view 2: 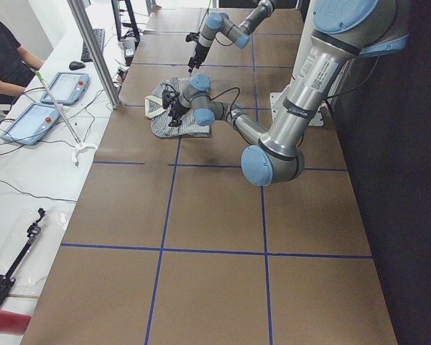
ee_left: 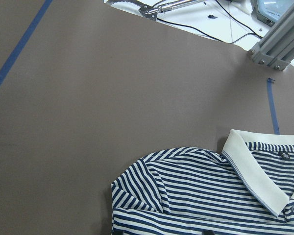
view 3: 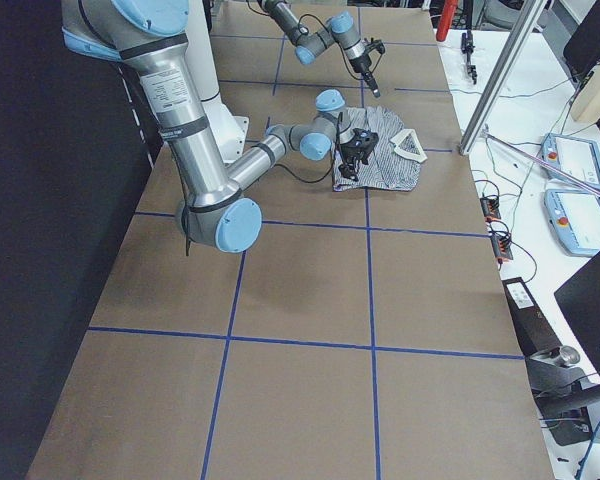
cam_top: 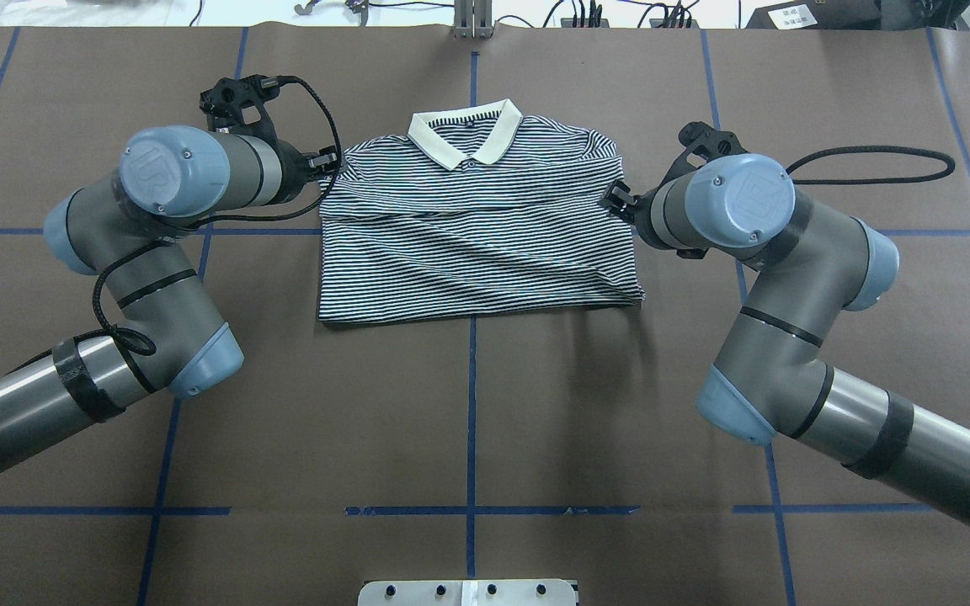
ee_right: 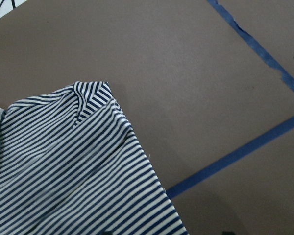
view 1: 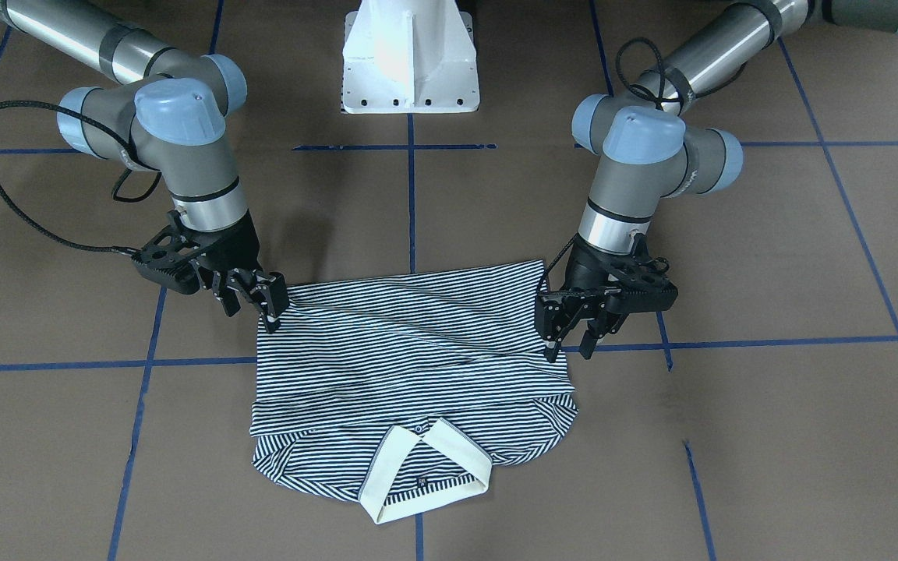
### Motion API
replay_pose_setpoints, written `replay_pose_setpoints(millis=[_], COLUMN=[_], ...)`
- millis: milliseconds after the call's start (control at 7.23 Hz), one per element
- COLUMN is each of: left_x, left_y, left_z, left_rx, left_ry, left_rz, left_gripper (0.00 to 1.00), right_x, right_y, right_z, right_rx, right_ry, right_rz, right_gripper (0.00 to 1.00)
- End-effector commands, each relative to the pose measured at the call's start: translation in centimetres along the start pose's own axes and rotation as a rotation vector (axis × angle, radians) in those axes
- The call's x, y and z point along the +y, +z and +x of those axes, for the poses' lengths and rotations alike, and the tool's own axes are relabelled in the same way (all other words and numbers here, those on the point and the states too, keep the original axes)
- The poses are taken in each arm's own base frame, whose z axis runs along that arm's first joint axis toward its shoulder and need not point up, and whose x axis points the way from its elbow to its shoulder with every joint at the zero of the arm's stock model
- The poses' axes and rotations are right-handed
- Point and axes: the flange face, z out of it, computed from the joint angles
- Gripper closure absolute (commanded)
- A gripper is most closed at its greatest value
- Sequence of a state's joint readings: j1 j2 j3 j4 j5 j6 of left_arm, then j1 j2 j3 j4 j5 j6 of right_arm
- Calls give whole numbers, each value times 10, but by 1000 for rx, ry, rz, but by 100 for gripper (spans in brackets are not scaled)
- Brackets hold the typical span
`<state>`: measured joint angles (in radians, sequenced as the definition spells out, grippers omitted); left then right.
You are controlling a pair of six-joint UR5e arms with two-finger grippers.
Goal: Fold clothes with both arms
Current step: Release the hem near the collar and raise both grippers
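Observation:
The striped polo shirt (view 1: pixel 410 351) lies flat on the brown table, its lower half folded up over the chest, cream collar (view 1: pixel 426 467) at the far side from the robot. It also shows in the overhead view (cam_top: pixel 477 244). My left gripper (view 1: pixel 571 347) stands at the shirt's side edge near the fold, fingers apart, holding nothing. My right gripper (view 1: pixel 252 315) stands at the opposite side edge, fingers apart, fingertips above the cloth's edge. Overhead, the left gripper (cam_top: pixel 329 160) and the right gripper (cam_top: pixel 617 198) flank the shirt. Both wrist views show a shoulder of the shirt (ee_left: pixel 210 196) (ee_right: pixel 63 171), part of the collar and the folded body.
The white pedestal base (view 1: pixel 410 62) stands behind the shirt at the robot's side. Blue tape lines (cam_top: pixel 471 404) cross the brown table. An aluminium post (view 2: pixel 93 50) and tablets (view 2: pixel 29 122) stand on the white bench beyond the collar side.

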<state>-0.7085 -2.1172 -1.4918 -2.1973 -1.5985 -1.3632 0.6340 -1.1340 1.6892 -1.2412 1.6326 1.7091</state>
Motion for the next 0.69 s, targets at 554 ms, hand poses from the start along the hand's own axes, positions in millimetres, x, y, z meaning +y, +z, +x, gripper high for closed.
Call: replay_pose_setpoints(millis=[554], left_x=[0], left_y=[-9], left_z=[5], left_rx=[14], left_ry=[-3], left_rz=[7], left_gripper=[38], right_x=[61], right_y=[15], right_z=[37], right_rx=[35], right_ry=[37], right_rz=[8], right_gripper=[23])
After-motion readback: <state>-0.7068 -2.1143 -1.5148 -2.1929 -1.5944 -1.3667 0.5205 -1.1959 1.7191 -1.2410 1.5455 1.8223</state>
